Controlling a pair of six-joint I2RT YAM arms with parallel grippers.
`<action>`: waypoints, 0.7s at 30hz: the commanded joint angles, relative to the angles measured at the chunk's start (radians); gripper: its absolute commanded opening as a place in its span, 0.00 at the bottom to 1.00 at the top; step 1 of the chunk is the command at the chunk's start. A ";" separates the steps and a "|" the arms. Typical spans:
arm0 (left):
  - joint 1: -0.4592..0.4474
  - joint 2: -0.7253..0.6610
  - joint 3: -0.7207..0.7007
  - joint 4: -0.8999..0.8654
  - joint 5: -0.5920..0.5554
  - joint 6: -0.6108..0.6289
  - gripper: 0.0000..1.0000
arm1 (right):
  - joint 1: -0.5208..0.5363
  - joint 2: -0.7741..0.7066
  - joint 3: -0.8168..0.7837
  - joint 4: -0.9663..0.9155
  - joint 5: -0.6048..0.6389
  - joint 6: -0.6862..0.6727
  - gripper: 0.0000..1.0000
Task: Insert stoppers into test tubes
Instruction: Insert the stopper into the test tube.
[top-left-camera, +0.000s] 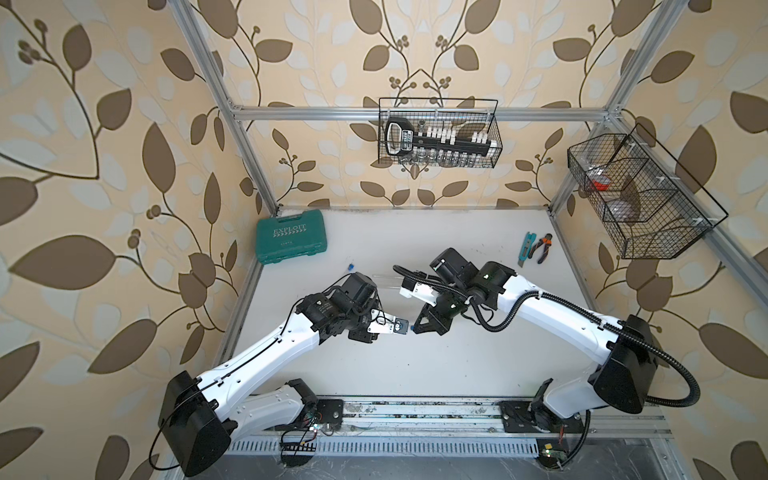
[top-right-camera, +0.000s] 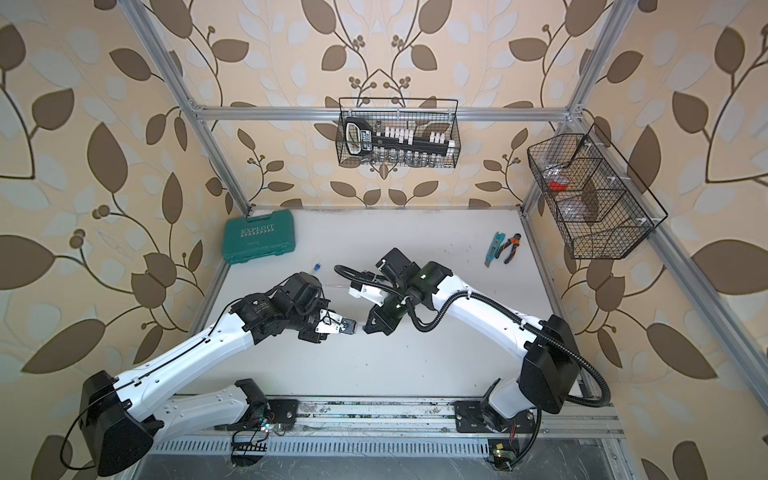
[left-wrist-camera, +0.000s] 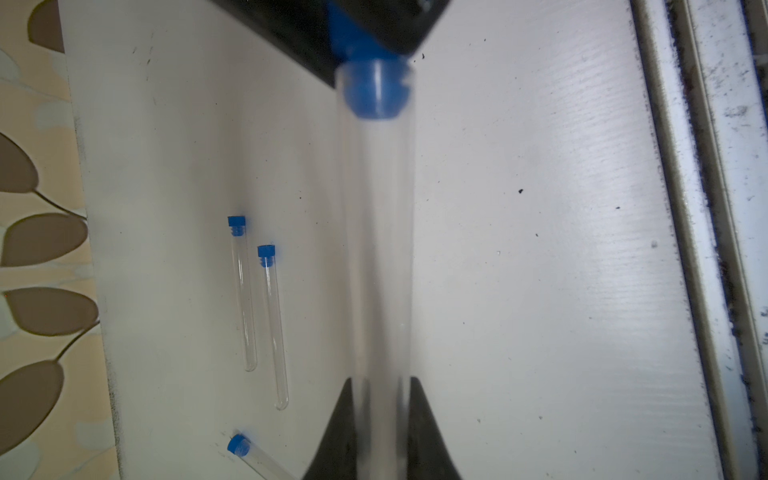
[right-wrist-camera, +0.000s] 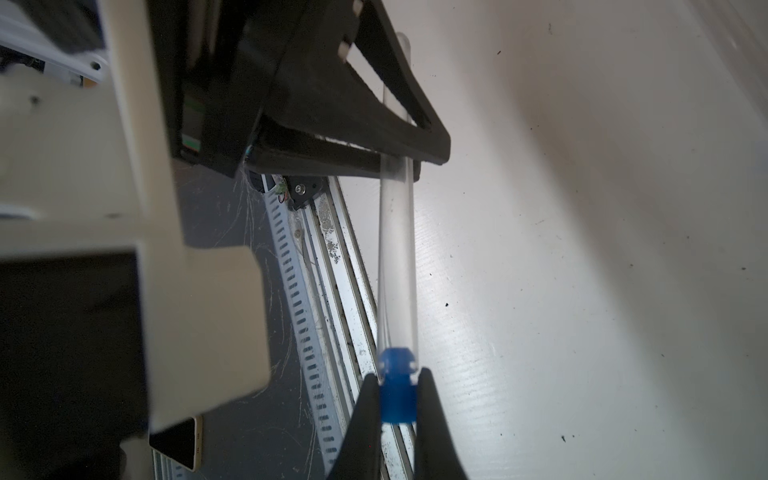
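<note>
My left gripper (left-wrist-camera: 380, 401) is shut on a clear test tube (left-wrist-camera: 378, 249) that runs straight out from its fingers, above the table. My right gripper (right-wrist-camera: 398, 401) is shut on a blue stopper (right-wrist-camera: 398, 386). The stopper's ribbed end sits inside the tube's (right-wrist-camera: 397, 270) mouth, and its head stays between the right fingers. In both top views the two grippers meet tip to tip over the middle of the table, with the stopper (top-left-camera: 411, 328) between them. Three more test tubes with blue stoppers in them lie on the table (left-wrist-camera: 243, 291) (left-wrist-camera: 272, 328) (left-wrist-camera: 257, 457).
A green tool case (top-left-camera: 291, 236) lies at the back left, and a cutter and pliers (top-left-camera: 536, 247) at the back right. Wire baskets hang on the back wall (top-left-camera: 438, 133) and the right wall (top-left-camera: 636, 195). A metal rail (top-left-camera: 415, 415) runs along the table's front edge.
</note>
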 joint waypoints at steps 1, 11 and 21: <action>-0.105 -0.019 0.076 0.303 0.524 0.080 0.00 | 0.020 0.047 0.061 0.559 -0.053 -0.015 0.00; -0.120 -0.012 0.080 0.273 0.492 0.134 0.00 | 0.017 0.054 0.033 0.602 -0.069 0.018 0.02; -0.121 -0.020 0.069 0.294 0.391 0.110 0.00 | 0.000 0.066 0.010 0.571 0.085 0.096 0.06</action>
